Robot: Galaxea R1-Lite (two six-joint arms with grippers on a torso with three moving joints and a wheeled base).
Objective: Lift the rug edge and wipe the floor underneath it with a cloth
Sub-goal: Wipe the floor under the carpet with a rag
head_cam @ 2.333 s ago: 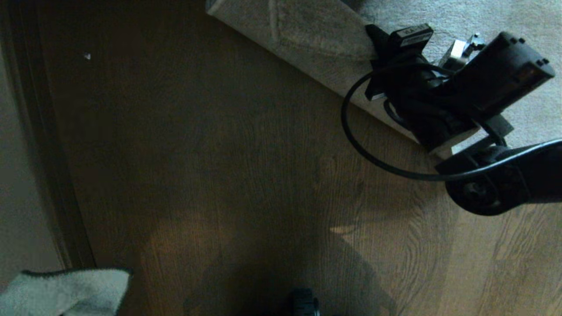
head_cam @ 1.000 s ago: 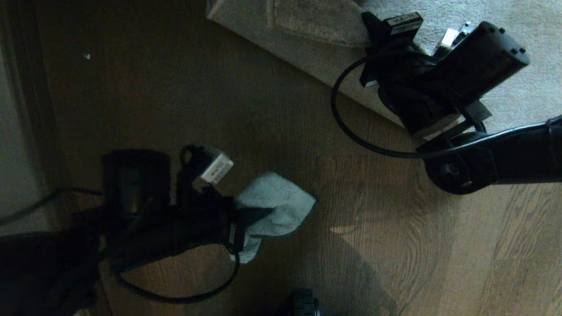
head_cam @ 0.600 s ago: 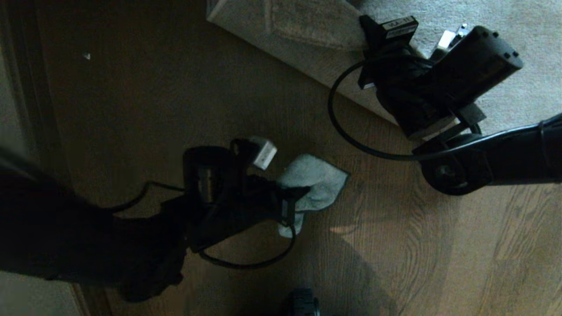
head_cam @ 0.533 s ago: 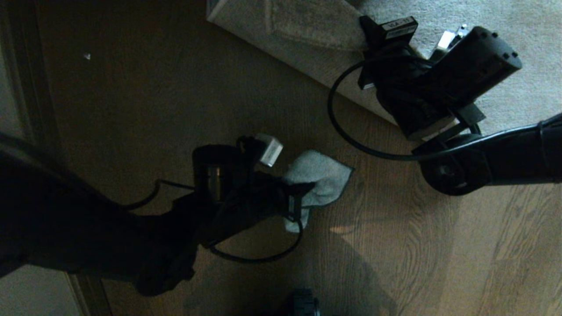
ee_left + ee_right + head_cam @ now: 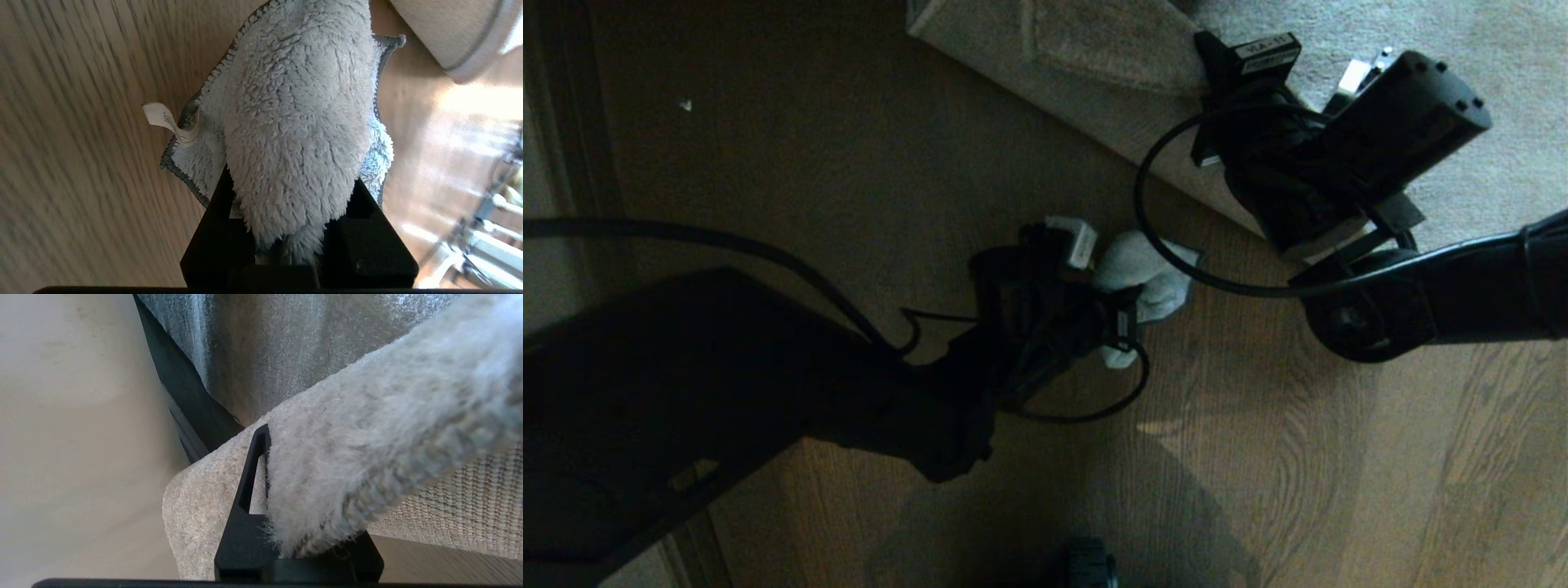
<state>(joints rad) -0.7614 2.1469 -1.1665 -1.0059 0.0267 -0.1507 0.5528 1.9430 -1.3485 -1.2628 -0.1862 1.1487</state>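
Note:
My left gripper [image 5: 1123, 309] is shut on the pale grey-blue cloth [image 5: 1156, 273], low over the brown plank floor [image 5: 1258, 457]. It is just short of the rug edge [image 5: 1094, 122]. In the left wrist view the cloth [image 5: 298, 122] bulges out between the black fingers [image 5: 216, 237], with a white label at its hem. The rug's paler underside [image 5: 445, 36] shows just beyond it. My right gripper [image 5: 1233, 155] is shut on the rug edge [image 5: 347, 469] and holds it up off the floor, so the woven backing [image 5: 470, 506] shows.
A beige wall and dark baseboard [image 5: 572, 204] run along the left. A small white speck [image 5: 685, 104] lies on the floor far left. The grey-beige rug [image 5: 1462, 33] covers the top right. A dark part of the robot [image 5: 1086, 563] shows at the bottom.
My left arm has come in from the lower left with the cloth and carried it up and right towards the lifted rug edge. The right gripper has kept its hold, almost still.

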